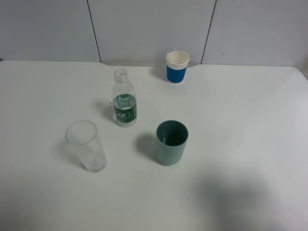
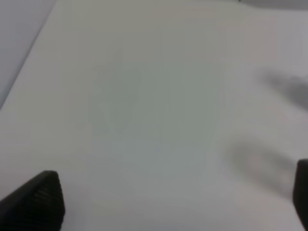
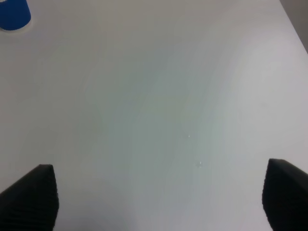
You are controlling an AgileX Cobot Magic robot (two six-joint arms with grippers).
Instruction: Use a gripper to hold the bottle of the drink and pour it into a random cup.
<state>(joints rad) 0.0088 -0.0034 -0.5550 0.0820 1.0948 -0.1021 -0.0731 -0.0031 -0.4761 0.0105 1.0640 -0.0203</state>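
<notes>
The bottle of the drink is clear with a dark green label and no cap; it stands upright on the white table, left of centre. The teal-green cup stands upright to its right and nearer the front. Neither gripper shows in the exterior high view. In the left wrist view, my left gripper is open over bare, blurred table, its dark fingertips far apart. In the right wrist view, my right gripper is open and empty over bare table, its fingertips wide apart.
A clear tumbler stands at the front left of the bottle. A blue paper cup with a white rim stands at the back near the wall, and shows in a corner of the right wrist view.
</notes>
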